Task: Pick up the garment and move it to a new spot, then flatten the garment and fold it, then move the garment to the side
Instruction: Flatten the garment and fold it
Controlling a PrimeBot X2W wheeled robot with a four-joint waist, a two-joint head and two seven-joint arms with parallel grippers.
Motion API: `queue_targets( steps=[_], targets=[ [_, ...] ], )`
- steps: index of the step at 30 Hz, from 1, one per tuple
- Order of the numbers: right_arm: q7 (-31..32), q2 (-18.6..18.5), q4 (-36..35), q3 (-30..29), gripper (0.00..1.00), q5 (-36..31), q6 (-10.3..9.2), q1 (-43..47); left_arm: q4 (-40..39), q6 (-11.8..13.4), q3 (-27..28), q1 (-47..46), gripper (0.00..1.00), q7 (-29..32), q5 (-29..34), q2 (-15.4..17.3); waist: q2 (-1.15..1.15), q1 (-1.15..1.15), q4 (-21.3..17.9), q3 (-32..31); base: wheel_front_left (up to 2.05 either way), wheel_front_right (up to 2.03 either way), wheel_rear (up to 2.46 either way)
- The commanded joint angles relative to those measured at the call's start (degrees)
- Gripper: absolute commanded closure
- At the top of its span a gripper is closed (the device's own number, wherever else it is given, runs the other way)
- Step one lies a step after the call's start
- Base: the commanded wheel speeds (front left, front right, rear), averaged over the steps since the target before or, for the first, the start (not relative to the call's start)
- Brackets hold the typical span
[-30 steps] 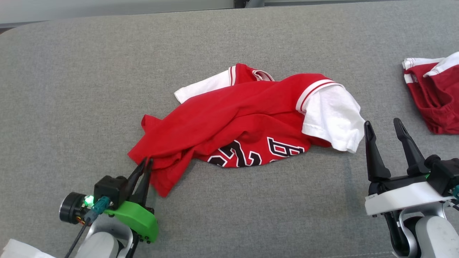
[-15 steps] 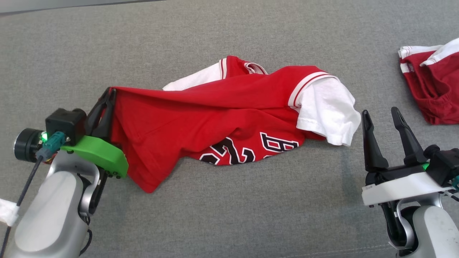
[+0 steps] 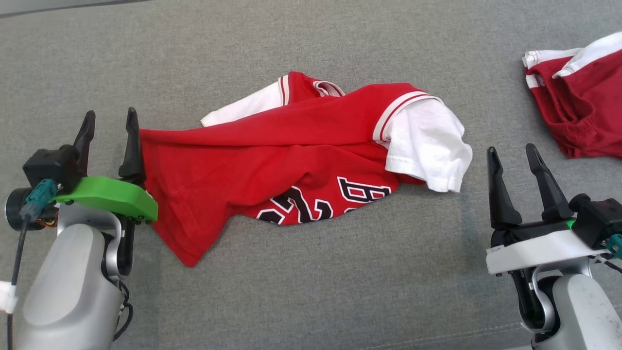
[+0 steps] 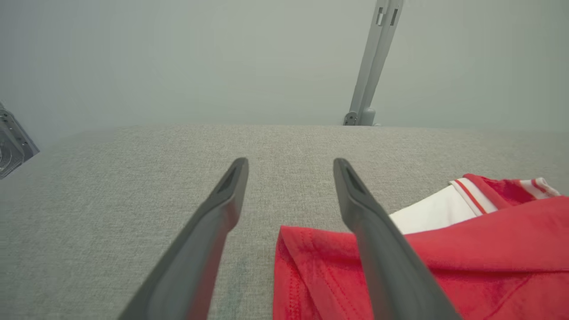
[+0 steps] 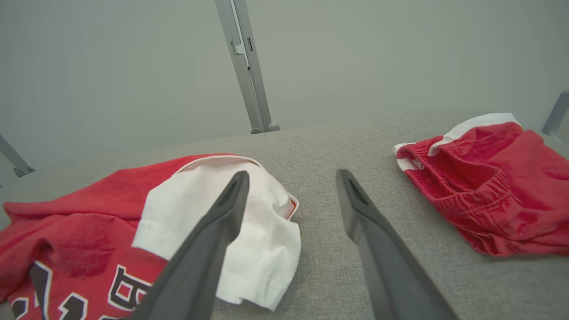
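Grey surface (image 3: 311, 291) w/ red shirt (image 3: 291, 160) at centre; L gripper (image 3: 110, 113) beside shirt & R gripper (image 3: 510, 149) both wide open, empty.

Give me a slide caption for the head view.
Open left gripper at a corner of the red jersey; open right gripper near its white sleeve.

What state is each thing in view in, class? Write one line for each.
red shirt: crumpled, not flat, held by neither tool
left tool: open, empty, beside the shirt's corner
right tool: open, empty
red shorts: bunched up, lying apart from the shirt
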Motion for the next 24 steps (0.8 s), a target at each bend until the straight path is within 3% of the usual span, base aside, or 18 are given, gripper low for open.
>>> queue_targets(
  steps=[1,7,14,24],
  targets=[
    [-0.6,-0.2,0.0,-0.3,0.0,-0.1,-0.07,-0.3,-1.3,0.8,1.1,1.5,0.0,-0.5,0.4,-0.4,0.0,0.0,0.6,-0.7,0.0,0.0,0.0],
    [-0.4,-0.4,-0.3,-0.5,0.0,-0.7,-0.07,-0.5,-10.8,2.2,6.3,6.2,0.0,-0.8,3.8,-2.1,0.0,0.0,1.3,-1.8,0.0,0.0,0.0],
    [0.0,-1.2,-0.5,-0.7,0.0,-1.6,-0.07,-0.2,-21.9,0.5,11.0,13.4,0.0,-0.7,9.5,-4.1,0.0,0.0,2.7,-3.4,0.0,0.0,0.0],
    [0.6,-1.4,1.1,0.3,0.0,-2.7,-0.07,1.6,-24.8,-1.9,9.7,24.1,0.0,-0.7,13.4,-4.9,0.0,0.0,3.4,-6.7,0.0,0.0,0.0]
  ],
)
